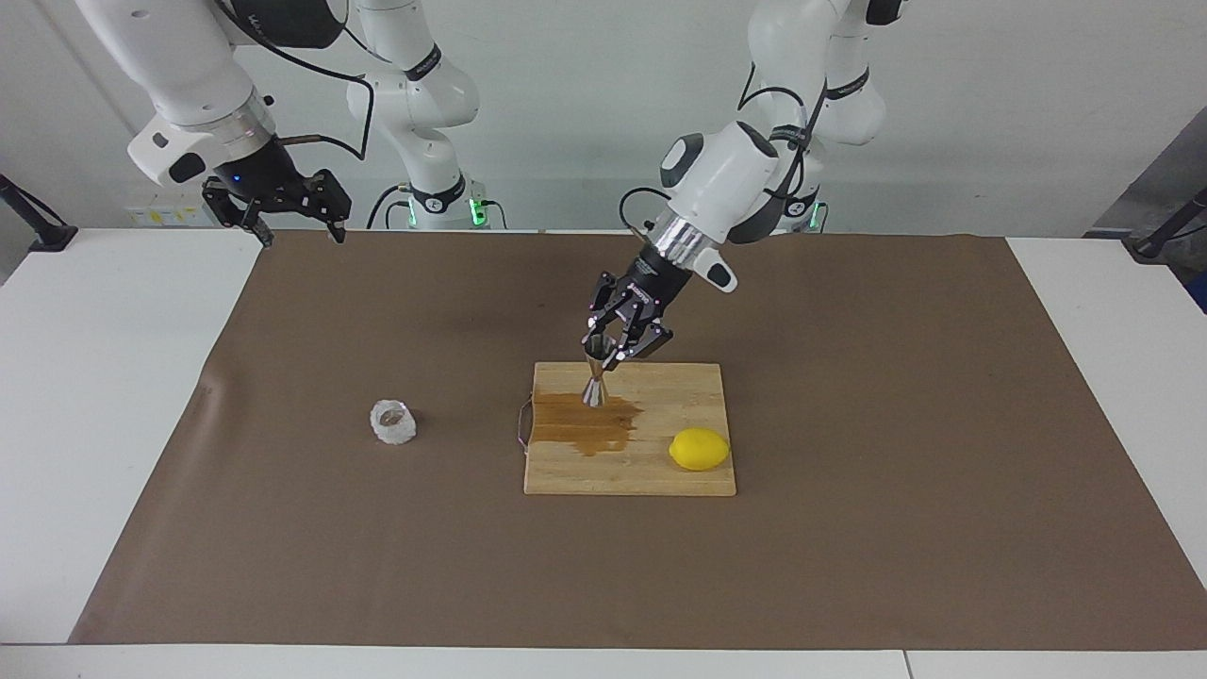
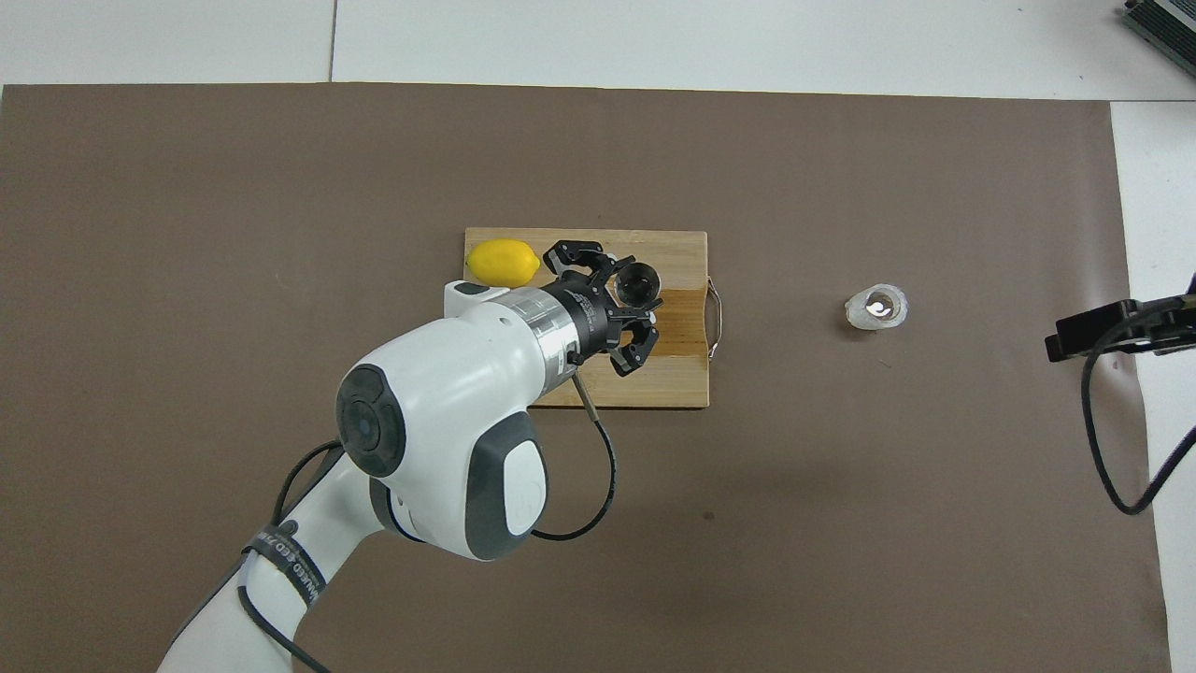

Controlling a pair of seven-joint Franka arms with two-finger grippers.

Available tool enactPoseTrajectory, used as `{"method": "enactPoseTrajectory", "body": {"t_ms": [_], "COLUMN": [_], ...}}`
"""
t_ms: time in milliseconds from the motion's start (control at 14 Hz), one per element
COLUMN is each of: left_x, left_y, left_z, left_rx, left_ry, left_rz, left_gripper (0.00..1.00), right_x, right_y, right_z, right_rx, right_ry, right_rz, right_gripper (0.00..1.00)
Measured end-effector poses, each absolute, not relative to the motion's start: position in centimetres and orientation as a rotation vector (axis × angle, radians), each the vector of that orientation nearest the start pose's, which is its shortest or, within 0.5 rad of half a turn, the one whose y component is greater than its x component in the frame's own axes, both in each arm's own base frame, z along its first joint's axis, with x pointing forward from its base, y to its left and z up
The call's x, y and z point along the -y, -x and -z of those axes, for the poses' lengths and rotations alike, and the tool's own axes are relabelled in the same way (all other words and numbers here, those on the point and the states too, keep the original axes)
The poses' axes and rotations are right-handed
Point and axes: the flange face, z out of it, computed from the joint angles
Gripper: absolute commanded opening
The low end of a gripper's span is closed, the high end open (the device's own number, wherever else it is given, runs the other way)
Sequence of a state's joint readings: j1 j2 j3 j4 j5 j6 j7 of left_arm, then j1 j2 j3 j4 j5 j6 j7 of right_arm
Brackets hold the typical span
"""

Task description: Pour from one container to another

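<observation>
Over the cutting board's stained end you see the jigger, upright, clamped in the left gripper. The glass cup stands on the mat toward the right arm's end. The right gripper waits, fingers apart.

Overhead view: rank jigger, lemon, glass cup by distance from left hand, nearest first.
1. jigger: held in the left hand, over the cutting board.
2. lemon: on the board, toward the left arm's end.
3. glass cup: on the mat, toward the right arm's end.

jigger in left gripper, over cutting board
</observation>
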State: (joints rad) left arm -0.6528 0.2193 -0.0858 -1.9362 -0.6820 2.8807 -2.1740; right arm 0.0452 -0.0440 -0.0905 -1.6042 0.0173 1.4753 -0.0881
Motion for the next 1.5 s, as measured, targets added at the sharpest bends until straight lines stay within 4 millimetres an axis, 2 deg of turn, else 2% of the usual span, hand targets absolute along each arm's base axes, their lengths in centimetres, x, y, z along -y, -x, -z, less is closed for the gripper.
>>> {"method": "enactPoseTrajectory", "body": {"t_ms": [214,643,1286,1357,1429,1500], "left_x": [41.8,44.6,45.4,45.4,45.4,45.5], "left_y": [-50.6,-48.9,-48.4,-48.4,-48.4,-48.4], "left_z": [-42.9,-39.3,-37.1,-37.0,-37.0,-37.0], "left_rx": [-2.033,-2.048,-2.056,-2.057,-2.057,-2.054], "left_ry": [-1.250,-1.311,-1.324,-1.326,-1.327,-1.332], "left_rz": [0.415,0.422,0.408,0.407,0.406,0.404], "left_gripper": [0.00,0.00,0.00,0.02,0.10,0.24], "right_x": [2.3,2.3,2.3,2.3,2.3,2.3], "right_y": [-53.0,-53.0,-53.0,-53.0,-53.0,-53.0], "right_z": [-62.5,-62.5,-62.5,-62.5,-62.5,-62.5], "right_rx": [0.069,0.069,0.069,0.069,0.069,0.069], "right_ry": [3.111,3.111,3.111,3.111,3.111,3.111], "right_rz": [-0.130,-0.130,-0.130,-0.130,-0.130,-0.130], "right_gripper": [1.00,1.00,1.00,1.00,1.00,1.00]}}
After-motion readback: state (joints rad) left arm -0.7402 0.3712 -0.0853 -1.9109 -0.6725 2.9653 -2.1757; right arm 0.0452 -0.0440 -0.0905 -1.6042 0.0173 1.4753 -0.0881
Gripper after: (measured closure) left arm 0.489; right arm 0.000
